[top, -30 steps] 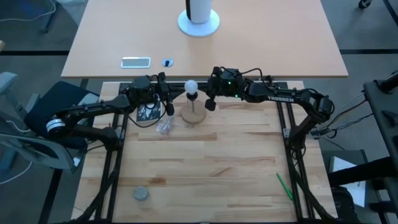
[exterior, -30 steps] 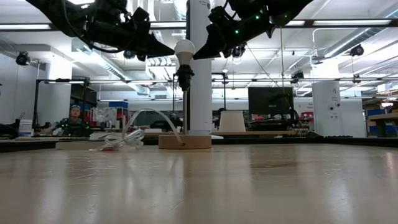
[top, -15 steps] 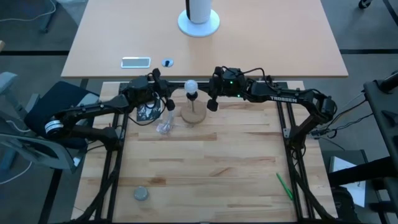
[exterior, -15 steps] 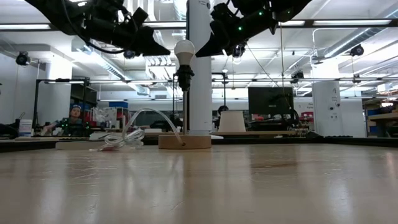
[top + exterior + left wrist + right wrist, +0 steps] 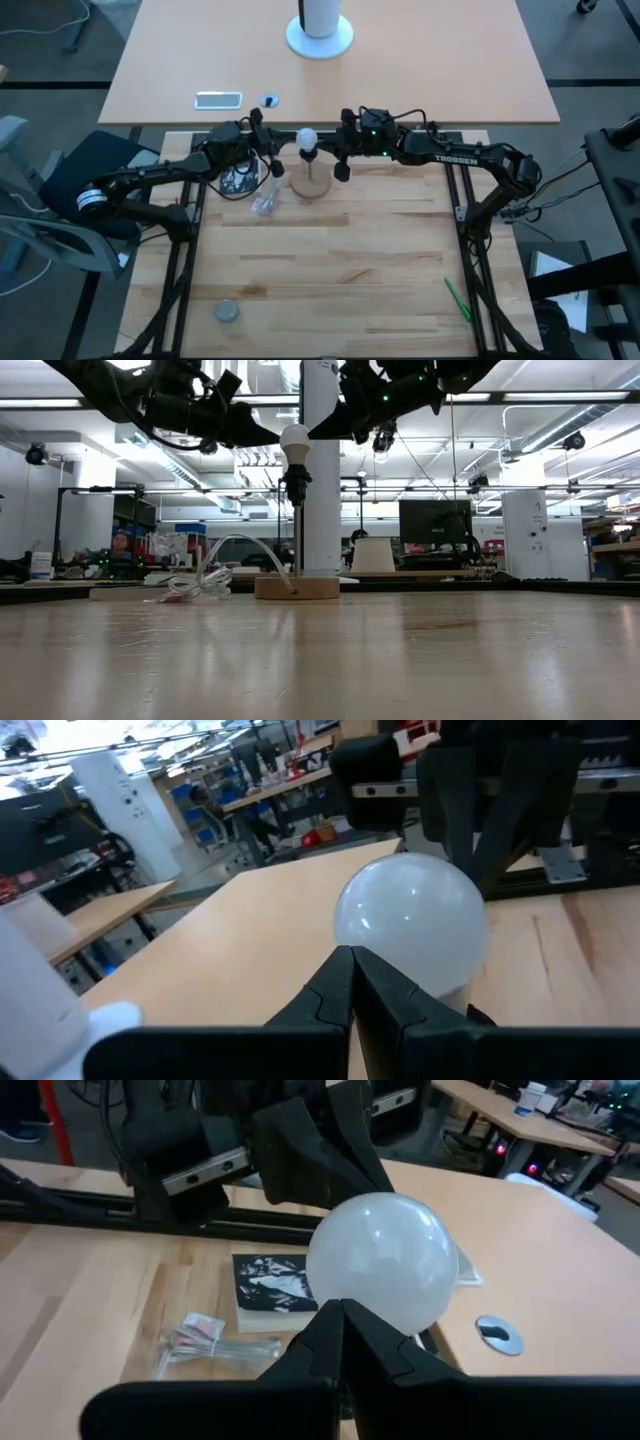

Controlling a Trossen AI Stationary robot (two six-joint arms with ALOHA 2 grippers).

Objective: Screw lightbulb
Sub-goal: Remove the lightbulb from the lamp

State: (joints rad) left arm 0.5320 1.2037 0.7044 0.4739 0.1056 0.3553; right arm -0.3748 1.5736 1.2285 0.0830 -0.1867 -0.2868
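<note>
Both sets of jaws are pressed together, tip against tip, holding nothing: the left gripper (image 5: 352, 982) shows its two dark fingers meeting in a thin seam just in front of the bulb's globe, and the right gripper (image 5: 342, 1335) shows the same closed seam from the opposite side. In the high view the left gripper (image 5: 277, 168) sits just to the left of the lightbulb (image 5: 307, 139) and the right gripper (image 5: 342, 170) just to its right, each with its closed tips touching the globe. In the low view both grippers hang above the table at about the height of the globe, the left gripper (image 5: 262, 436) on one side and the right gripper (image 5: 325, 430) on the other, their points aimed at the lightbulb (image 5: 296, 442) between them. The bulb stands upright, white globe uppermost, in a dark socket (image 5: 296, 486) on a thin post that rises from a round wooden base (image 5: 297, 587) at the far middle of the wooden table (image 5: 330, 270). A coil of white cable (image 5: 205, 578) lies on the table just left of the base, and a small printed card (image 5: 274, 1291) lies flat beside it. Near the front left of the table rests a small grey disc (image 5: 227, 312), and a green pen (image 5: 457, 299) lies toward the near right
</note>
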